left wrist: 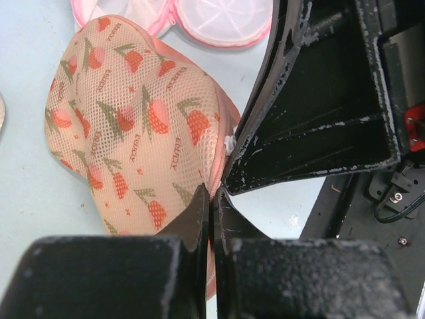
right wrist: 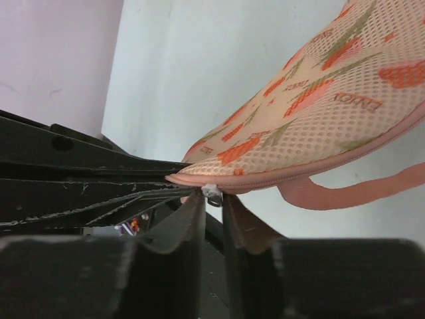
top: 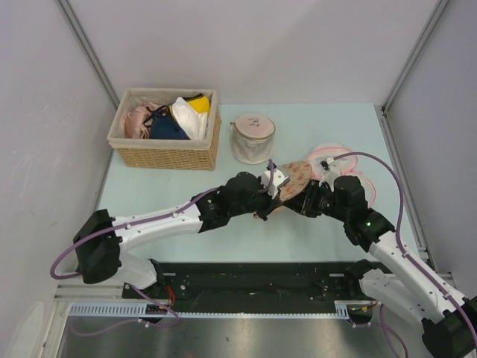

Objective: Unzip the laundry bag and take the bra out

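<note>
Top external view: a large rounded clamshell laundry bag [top: 297,176] of cream-peach mesh w/ pink-red fruit prints is held up centre-right of frame above a pale blue-green table [top: 149,186], between the two arm tips. Its upper-right edge is just beside a round white mesh bag w/ pink rim [top: 339,158]. A small white cylindrical mesh bag [top: 252,139] stands near, up and to the left. A wicker basket [top: 165,156] of mixed garments is at upper left, well apart. Bare table lies open across centre-left.

L wrist view: the left gripper [left wrist: 211,194] has its fingers pressed together, pinching the bag's pink zip edge at lower centre.

R wrist view: the right gripper [right wrist: 213,199] has its fingers a narrow slit apart, w/ a small white zip pull [right wrist: 212,192] at the tips, under the bag's pink seam. Can't tell if it's clamped. The left gripper's black fingers lie flat at frame left, tips at the same seam. A pink fabric loop [right wrist: 352,193] hangs below the seam at right.
</note>
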Robot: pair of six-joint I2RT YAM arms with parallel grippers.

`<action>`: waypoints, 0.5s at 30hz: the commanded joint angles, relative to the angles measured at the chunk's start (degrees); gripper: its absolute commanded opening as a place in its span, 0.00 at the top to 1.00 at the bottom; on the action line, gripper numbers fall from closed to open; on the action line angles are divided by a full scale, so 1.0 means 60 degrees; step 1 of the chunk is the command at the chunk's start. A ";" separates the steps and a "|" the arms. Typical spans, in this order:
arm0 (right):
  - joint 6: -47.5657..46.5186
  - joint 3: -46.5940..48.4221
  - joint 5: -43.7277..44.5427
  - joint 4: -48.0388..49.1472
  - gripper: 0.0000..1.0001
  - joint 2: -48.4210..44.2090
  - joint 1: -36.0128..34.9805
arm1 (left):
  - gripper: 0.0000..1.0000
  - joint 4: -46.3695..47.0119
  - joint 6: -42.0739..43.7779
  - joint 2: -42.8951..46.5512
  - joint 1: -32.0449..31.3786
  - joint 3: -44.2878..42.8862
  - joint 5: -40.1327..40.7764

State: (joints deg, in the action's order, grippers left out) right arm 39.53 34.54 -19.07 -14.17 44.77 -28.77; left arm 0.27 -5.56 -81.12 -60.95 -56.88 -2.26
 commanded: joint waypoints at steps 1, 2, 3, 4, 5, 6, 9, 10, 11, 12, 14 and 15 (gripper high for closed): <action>0.0194 0.0380 0.0131 0.0532 0.85 -0.0167 0.0020 | 0.99 0.0511 0.0165 0.0498 0.0021 0.0047 -0.0458; 0.0209 0.0366 0.0189 0.0473 0.88 -0.0182 0.0020 | 1.00 0.0526 0.0165 0.0512 0.0007 0.0076 -0.0443; 0.0209 0.0366 0.0306 0.0400 0.96 -0.0226 0.0006 | 1.00 0.0540 0.0180 0.0556 0.0021 0.0105 -0.0443; 0.0209 0.0380 0.0365 0.0298 0.99 -0.0240 0.0020 | 0.99 0.0540 0.0166 0.0556 0.0021 0.0105 -0.0458; 0.0209 0.0366 0.0424 0.0239 1.00 -0.0270 0.0035 | 1.00 0.0540 0.0209 0.0571 0.0021 0.0149 -0.0443; 0.0194 0.0380 0.0598 0.0180 1.00 -0.0328 0.0035 | 1.00 0.0540 0.0253 0.0615 0.0021 0.0164 -0.0429; 0.0034 0.0366 0.0718 -0.0112 1.00 -0.0460 0.0195 | 1.00 0.0453 0.0356 0.0688 0.0036 0.0252 -0.0385; 0.0004 0.0366 0.0645 -0.0258 1.00 -0.0460 0.0457 | 1.00 0.0380 0.0443 0.0761 0.0050 0.0310 -0.0414; -0.0040 0.0366 0.0528 -0.0318 1.00 -0.0460 0.0677 | 1.00 0.0350 0.0502 0.0791 0.0094 0.0427 -0.0414; -0.0142 0.0366 0.0237 -0.0420 1.00 -0.0446 0.0883 | 0.99 0.0277 0.0604 0.0892 0.0109 0.0486 -0.0385; -0.0361 0.0322 -0.0217 -0.0494 1.00 -0.0446 0.1585 | 1.00 0.0189 0.0663 0.0981 0.0226 0.0676 -0.0356; -0.0420 0.0293 -0.0409 -0.0509 1.00 -0.0402 0.1805 | 1.00 0.0116 0.0707 0.1025 0.0270 0.0735 -0.0355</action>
State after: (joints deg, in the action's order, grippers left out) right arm 39.81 34.63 -19.81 -16.32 42.63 -23.62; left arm 1.65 -4.12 -78.39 -60.45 -54.13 -3.05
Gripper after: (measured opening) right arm 0.011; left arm 0.012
